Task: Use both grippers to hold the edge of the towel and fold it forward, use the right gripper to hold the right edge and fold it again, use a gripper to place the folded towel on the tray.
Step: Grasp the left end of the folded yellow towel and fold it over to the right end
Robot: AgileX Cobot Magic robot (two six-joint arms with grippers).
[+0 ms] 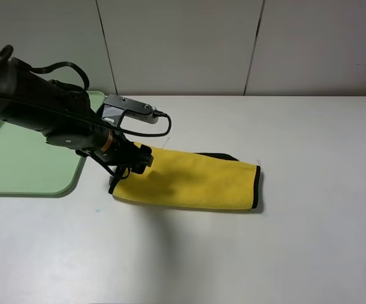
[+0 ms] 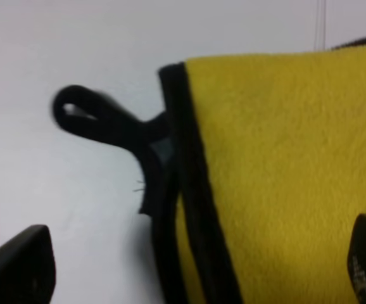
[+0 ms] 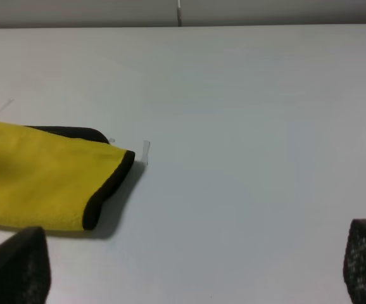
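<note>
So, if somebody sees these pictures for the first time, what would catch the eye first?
The bright yellow plush towel with thin black trim, folded into a long strip, lies near the middle of the white table. The black left gripper hovers open over its left end, where a small black corner loop sticks out. A large pale green plastic tray lies at the table's left side.

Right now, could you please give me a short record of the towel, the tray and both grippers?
towel: folded into a long strip, flat on the table, right of the tray, not on it
tray: at the table's left, holding no towel
left gripper: open, over the towel's left end, its black trim and corner loop beneath
right gripper: open, holding nothing, off the towel's right end
stage: first fold looks done
</note>
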